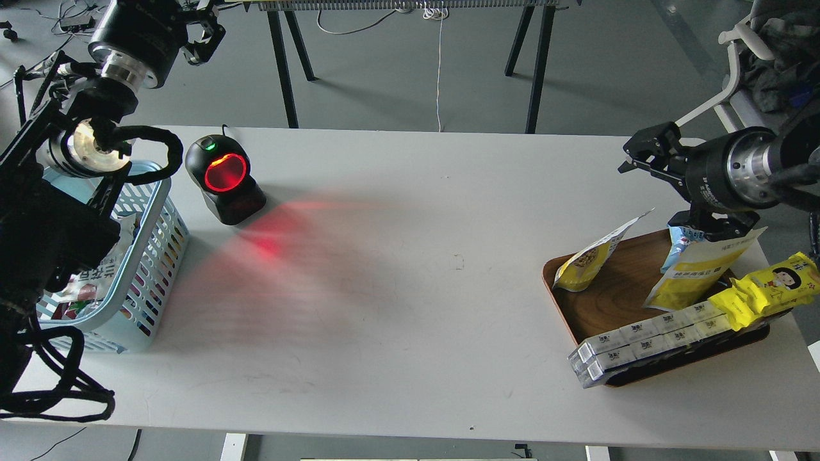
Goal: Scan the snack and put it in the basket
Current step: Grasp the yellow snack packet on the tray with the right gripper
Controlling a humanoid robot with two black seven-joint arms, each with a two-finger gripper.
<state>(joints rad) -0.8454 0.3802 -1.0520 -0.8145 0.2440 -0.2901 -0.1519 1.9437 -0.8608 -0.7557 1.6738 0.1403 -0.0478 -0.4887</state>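
Observation:
The snack (586,259), a small yellow and white pouch with a round nut picture, leans at the left end of the brown wooden tray (602,307). My right gripper (656,189) hangs open and empty just above and to the right of the pouch, over the back of the tray, not touching it. The light blue basket (154,256) stands at the table's left edge, partly hidden by my left arm. My left gripper (205,35) is raised beyond the table's far left corner, dark and cut by the frame's top edge.
A black scanner (224,179) glows red and casts red light on the table. The tray also holds a larger yellow bag, a blue packet behind it, a bright yellow cartoon wrapper (765,288) and a row of white boxes (647,339). Packs (96,275) lie in the basket.

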